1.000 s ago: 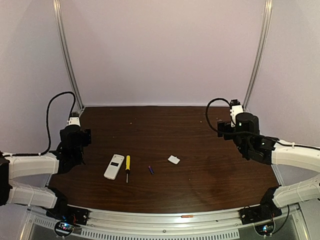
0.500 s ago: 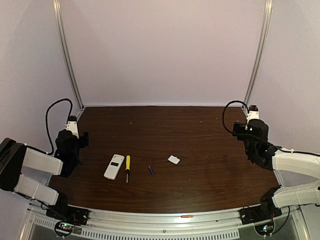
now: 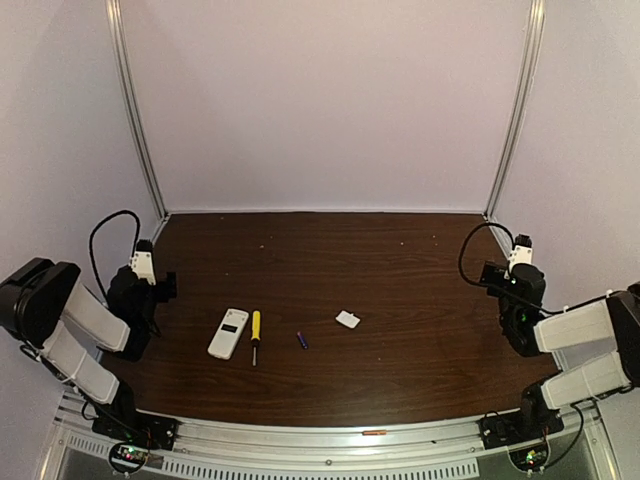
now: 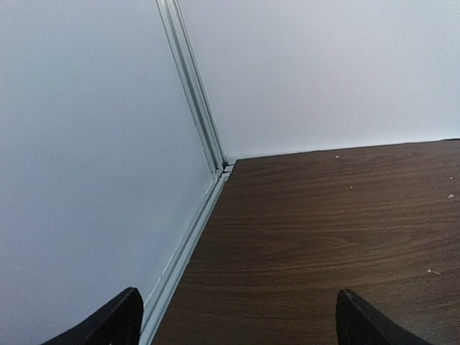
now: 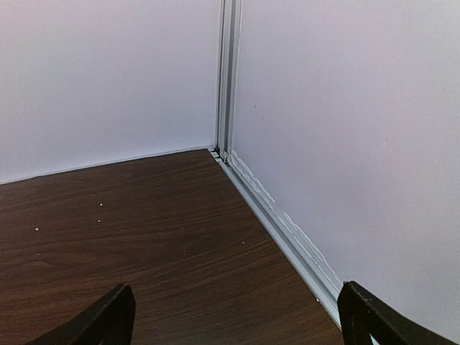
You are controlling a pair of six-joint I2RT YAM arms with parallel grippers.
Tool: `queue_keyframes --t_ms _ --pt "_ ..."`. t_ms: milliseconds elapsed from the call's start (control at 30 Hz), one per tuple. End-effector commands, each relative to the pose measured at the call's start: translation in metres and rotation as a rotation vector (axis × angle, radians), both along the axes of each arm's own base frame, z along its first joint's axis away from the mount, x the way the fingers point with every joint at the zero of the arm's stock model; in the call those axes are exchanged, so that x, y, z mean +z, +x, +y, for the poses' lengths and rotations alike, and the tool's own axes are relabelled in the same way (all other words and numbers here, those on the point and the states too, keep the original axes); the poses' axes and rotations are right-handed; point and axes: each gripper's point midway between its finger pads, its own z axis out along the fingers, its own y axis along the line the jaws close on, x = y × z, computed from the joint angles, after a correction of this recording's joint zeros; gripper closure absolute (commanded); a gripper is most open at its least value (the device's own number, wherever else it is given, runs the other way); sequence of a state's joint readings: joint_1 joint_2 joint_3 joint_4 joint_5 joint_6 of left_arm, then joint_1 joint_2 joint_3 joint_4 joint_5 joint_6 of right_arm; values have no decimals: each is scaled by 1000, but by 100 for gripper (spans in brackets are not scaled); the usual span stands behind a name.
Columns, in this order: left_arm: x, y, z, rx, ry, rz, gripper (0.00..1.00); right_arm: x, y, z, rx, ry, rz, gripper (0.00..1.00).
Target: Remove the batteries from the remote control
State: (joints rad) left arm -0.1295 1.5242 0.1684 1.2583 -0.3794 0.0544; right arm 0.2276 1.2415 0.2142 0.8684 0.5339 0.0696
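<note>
Left pincer (image 4: pixel 237 327) spread wide, holding nothing, low at the left edge of the bench (image 3: pixel 400 270), facing the far left corner. Right pincer (image 5: pixel 241 323) likewise spread and empty, at the right edge, facing the far right corner. Well apart from both, toward the front middle: remote control (image 3: pixel 228 333), flat on the wood. Just to its right, a yellow-handled screwdriver (image 3: pixel 255 335); then one blue-purple battery (image 3: pixel 302 340), loose on the bench; farther right, a small white lid piece (image 3: pixel 348 320).
</note>
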Motion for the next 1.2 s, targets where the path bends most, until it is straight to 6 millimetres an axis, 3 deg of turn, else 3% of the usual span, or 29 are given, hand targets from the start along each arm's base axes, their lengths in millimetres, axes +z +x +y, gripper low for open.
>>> queue_keyframes --t_ms 0,167,267,433,533,1167 --pt "26 5 -5 -58 -15 -138 4 15 16 2 40 5 -89 0" --pt "22 13 -13 -108 -4 -106 3 13 32 6 107 -13 -88 0" --pt "21 16 -12 -108 -14 -95 3 3 36 6 144 -2 -86 0" --pt "18 21 -11 -118 -26 -75 3 -9 46 24 274 -30 -53 0" --pt "15 25 -6 -118 -47 -56 3 -11 54 19 295 -2 -41 0" --pt "14 28 -5 -124 -61 -47 3 -12 52 18 291 -1 -37 0"
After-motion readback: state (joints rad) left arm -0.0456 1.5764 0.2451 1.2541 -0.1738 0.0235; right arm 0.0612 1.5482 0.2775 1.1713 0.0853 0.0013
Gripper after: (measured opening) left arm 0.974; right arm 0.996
